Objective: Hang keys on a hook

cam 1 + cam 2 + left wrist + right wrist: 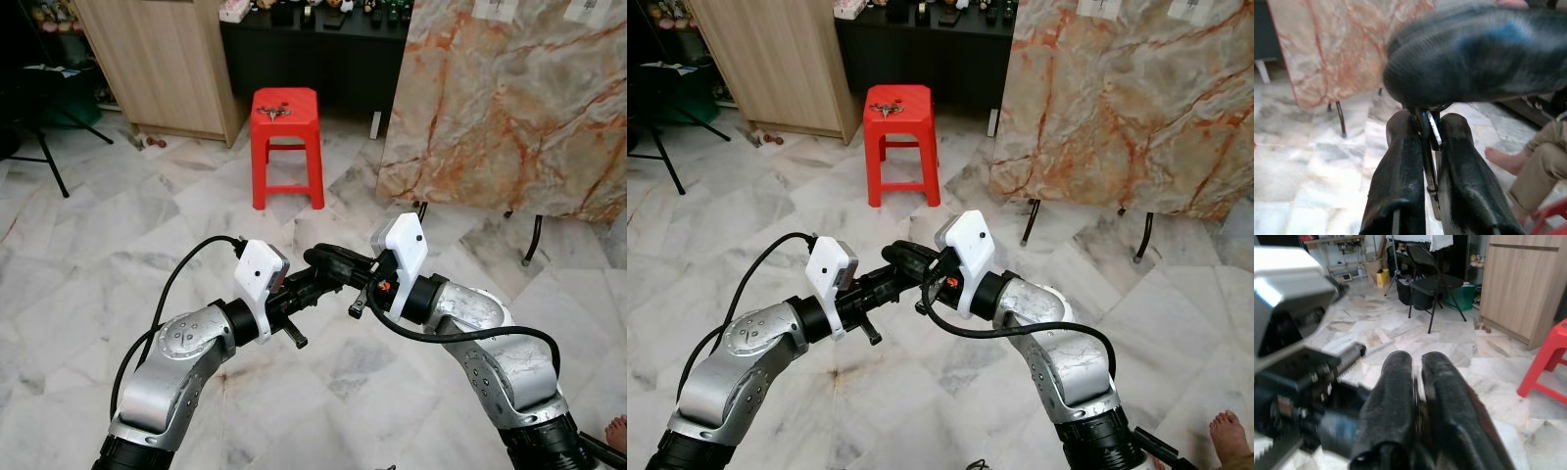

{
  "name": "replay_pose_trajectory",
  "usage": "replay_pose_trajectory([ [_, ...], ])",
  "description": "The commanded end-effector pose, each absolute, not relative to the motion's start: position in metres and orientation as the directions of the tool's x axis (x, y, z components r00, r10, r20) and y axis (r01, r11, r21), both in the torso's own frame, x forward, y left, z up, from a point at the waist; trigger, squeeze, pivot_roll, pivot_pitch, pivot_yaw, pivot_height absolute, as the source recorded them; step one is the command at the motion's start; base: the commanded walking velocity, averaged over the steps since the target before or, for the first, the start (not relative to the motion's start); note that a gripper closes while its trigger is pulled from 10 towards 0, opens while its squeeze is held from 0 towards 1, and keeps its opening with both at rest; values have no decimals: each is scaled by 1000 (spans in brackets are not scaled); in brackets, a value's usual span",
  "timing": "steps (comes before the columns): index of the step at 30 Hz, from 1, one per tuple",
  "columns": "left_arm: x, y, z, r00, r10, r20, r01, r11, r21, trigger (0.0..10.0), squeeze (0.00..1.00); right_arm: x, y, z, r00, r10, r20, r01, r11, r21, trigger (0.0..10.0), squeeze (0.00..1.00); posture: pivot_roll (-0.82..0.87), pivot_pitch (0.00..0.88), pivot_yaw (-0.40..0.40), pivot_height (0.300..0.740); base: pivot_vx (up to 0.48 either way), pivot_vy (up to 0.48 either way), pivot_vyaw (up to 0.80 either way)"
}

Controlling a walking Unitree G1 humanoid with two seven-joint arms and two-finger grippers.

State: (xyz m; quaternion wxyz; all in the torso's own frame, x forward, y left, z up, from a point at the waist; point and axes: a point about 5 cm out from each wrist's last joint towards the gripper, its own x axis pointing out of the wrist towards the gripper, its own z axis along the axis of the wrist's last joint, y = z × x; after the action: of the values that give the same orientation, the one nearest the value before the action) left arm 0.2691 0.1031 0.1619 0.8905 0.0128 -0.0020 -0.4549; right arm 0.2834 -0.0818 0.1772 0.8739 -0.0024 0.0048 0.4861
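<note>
My two grippers meet tip to tip at chest height over the marble floor. The left gripper (333,266) is shut on a thin metal key ring with its keys (1431,129), seen between its fingers (1400,161) in the left wrist view. The right gripper (315,258) crosses just above that ring. Its fingers (1396,382) are pressed together, and whether they also pinch the ring is hidden. Another small bunch of keys (277,113) lies on top of a red plastic stool (287,147) further ahead.
A marble-patterned slab (509,108) on thin black legs stands at the right. A wooden cabinet (162,59) and a dark shelf unit are at the back. A black folding chair is at the left. A person's bare foot (1227,431) is at the lower right.
</note>
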Motion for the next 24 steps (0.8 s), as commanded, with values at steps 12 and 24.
replay_pose_trajectory([
  [12,269,102,164,582,-813,-6,813,581,29,0,0,293,-93,191,619,784,54,-785,620,-3,10000,1000,-150,138,-31,727,0,0,0],
  [24,271,111,154,643,-766,0,765,643,-19,0,0,318,-151,208,896,374,240,-421,887,189,10000,459,-148,127,-39,727,0,0,0],
])
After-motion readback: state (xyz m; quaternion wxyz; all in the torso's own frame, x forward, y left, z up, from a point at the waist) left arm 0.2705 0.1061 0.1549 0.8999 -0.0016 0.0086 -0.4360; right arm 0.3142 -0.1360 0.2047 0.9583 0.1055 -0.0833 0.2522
